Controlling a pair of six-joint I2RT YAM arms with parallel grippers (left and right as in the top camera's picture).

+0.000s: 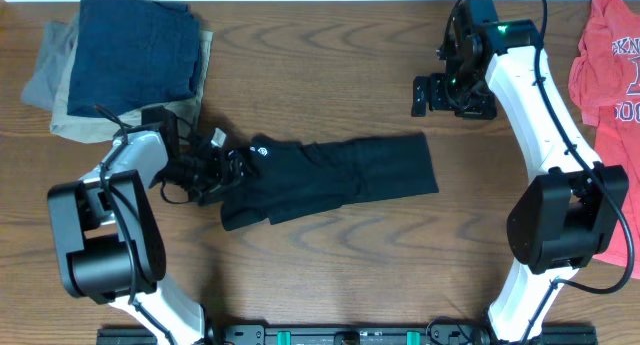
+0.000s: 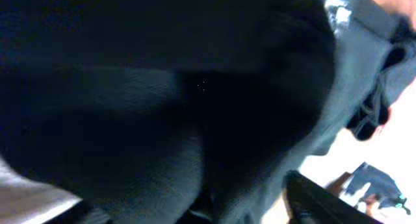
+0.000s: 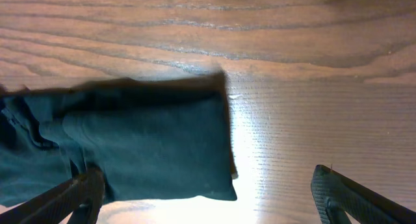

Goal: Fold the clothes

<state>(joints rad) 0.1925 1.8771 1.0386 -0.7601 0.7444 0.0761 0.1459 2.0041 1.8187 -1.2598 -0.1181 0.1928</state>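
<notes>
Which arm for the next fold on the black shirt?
Likely left. The left gripper is at the black shirt's logo end, fabric filling its view; the right gripper hangs over table, jaws wide, off it.

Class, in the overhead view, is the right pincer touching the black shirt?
No, the right pincer is over the wooden table, apart from the black shirt.

Black shirt (image 1: pixel 340 175) folded into a long band.
It lies slightly tilted mid-desk (image 1: pixel 330 75), white logo (image 1: pixel 263 151) near its bunched left end.
</notes>
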